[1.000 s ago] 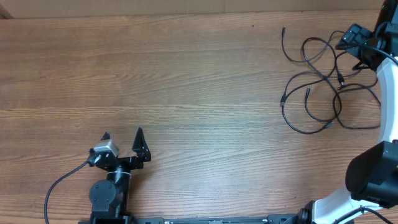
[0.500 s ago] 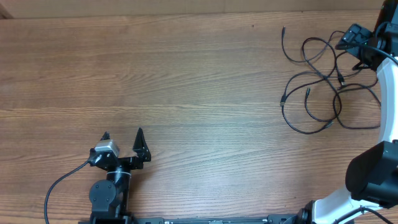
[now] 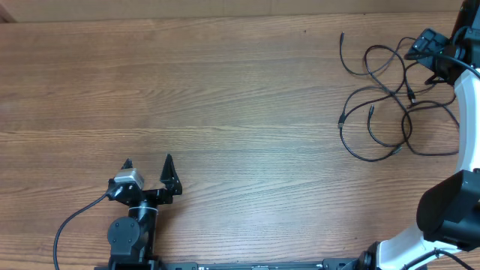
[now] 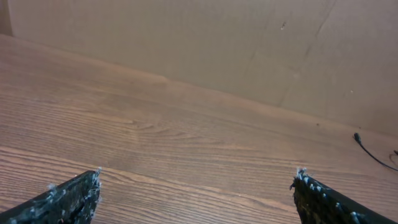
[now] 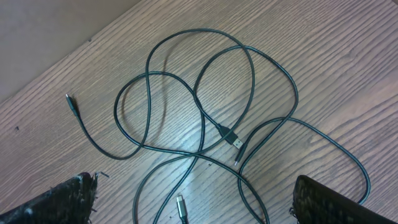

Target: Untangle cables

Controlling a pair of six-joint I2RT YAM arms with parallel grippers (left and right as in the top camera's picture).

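The cables [image 3: 390, 97] are thin black cords lying in overlapping loops on the wooden table at the far right. In the right wrist view the cables [image 5: 200, 115] cross one another, with silvery plug tips [image 5: 233, 137] showing in the middle. My right gripper [image 3: 421, 60] hovers over the tangle's far right edge; its jaws [image 5: 196, 186] stand wide open with cords on the table below them, holding nothing. My left gripper [image 3: 148, 161] hovers near the front left, far from the cables, open and empty [image 4: 198, 177]. One cable end [image 4: 367, 146] shows far off in the left wrist view.
The wooden table [image 3: 225, 90] stretches bare between the two arms. A brown cardboard wall [image 4: 217, 43] runs along the table's far edge. The white right arm [image 3: 465, 127] curves down the right side beside the cables.
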